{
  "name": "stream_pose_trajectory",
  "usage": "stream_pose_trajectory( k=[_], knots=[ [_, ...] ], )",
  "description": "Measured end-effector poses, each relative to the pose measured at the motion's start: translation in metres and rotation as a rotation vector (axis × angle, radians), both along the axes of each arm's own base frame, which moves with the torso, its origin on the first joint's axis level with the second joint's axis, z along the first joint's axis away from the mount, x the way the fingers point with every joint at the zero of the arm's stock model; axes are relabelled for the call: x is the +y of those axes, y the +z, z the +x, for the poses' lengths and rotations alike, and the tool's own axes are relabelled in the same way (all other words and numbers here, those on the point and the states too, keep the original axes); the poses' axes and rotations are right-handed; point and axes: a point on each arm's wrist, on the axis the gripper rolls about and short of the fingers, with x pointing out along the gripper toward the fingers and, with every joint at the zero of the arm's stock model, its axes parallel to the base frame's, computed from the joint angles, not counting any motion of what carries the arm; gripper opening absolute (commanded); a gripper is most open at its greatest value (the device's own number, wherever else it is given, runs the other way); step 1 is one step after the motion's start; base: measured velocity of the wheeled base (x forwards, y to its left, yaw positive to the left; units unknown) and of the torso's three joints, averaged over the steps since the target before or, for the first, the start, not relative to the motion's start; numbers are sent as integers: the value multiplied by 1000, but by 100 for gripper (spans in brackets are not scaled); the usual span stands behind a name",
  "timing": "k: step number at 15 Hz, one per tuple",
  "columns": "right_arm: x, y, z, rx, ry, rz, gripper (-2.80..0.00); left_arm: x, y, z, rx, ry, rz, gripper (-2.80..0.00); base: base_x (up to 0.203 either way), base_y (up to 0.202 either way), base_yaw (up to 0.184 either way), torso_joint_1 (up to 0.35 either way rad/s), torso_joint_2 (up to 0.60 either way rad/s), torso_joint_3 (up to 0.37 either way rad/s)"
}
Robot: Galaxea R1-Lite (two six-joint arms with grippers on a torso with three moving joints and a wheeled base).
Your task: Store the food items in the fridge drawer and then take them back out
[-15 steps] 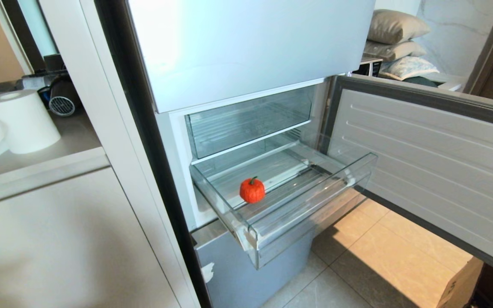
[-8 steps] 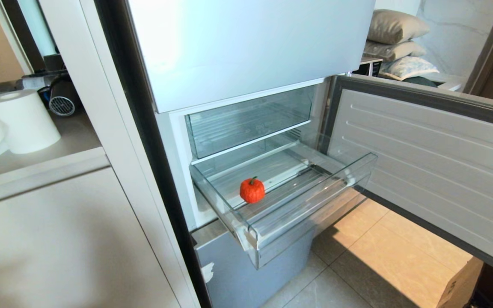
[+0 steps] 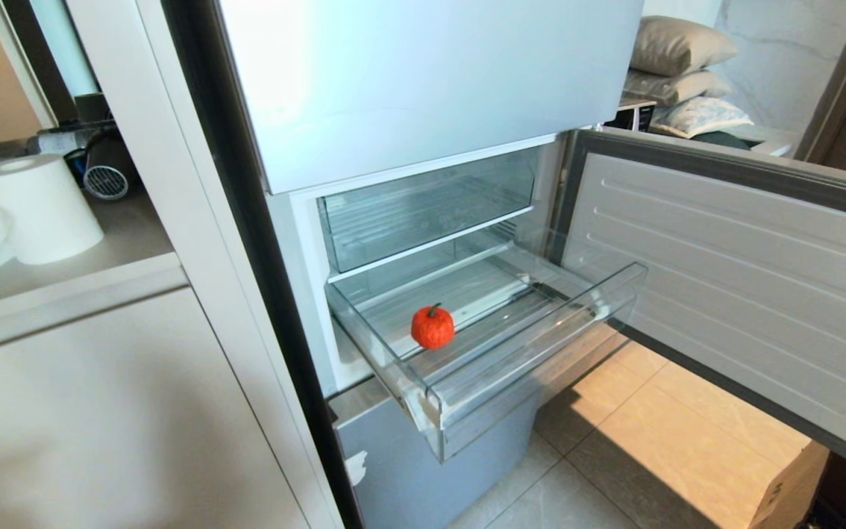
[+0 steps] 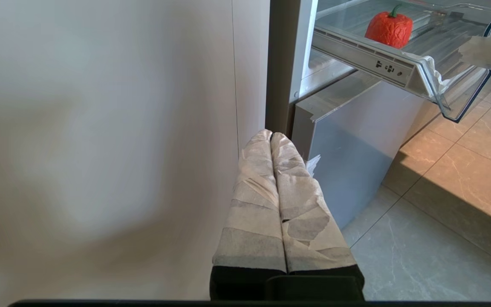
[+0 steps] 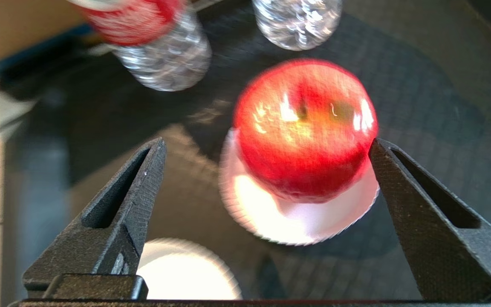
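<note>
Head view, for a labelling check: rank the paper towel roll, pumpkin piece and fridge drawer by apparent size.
1. fridge drawer
2. paper towel roll, though it sits farther back
3. pumpkin piece

Fridge drawer (image 3: 511, 345) open-topped, pumpkin (image 3: 433, 327) inside

Clear glossy plastic drawer (image 3: 526, 353); rough matt pumpkin (image 3: 433, 328); glossy apple (image 5: 305, 128); textured blk right hand (image 5: 267, 145).

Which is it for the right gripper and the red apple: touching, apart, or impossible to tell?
Cannot tell. In the right wrist view the right gripper is wide open around the apple; one finger meets the apple's outline, but blur hides any gap.
</note>
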Motion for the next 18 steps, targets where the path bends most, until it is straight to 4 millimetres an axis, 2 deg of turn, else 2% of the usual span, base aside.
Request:
stream_pose_trajectory(
  k=[2,3,7,9,11,12,14,18],
  knots=[
    [16,19,0,-7,14,-18,0,0,0,0,0,0,0,-280,0,0,0,0,0,0],
    [24,29,-2,-11,15,-29,-280,0,0,0,0,0,0,-280,0,0,0,0,0,0],
    [69,75,-17,-37,21,-87,-280,0,0,0,0,0,0,-280,0,0,0,0,0,0],
    [101,97,-27,-50,30,-117,-280,0,0,0,0,0,0,-280,0,0,0,0,0,0],
    [145,115,-39,-45,55,-157,-280,0,0,0,0,0,0,-280,0,0,0,0,0,0],
    [171,118,-46,-34,73,-175,-280,0,0,0,0,0,0,-280,0,0,0,0,0,0],
    [228,108,-53,-12,153,-193,-280,0,0,0,0,0,0,-280,0,0,0,0,0,0],
    [340,90,-41,-35,569,-263,-280,0,0,0,0,0,0,-280,0,0,0,0,0,0]
  ],
)
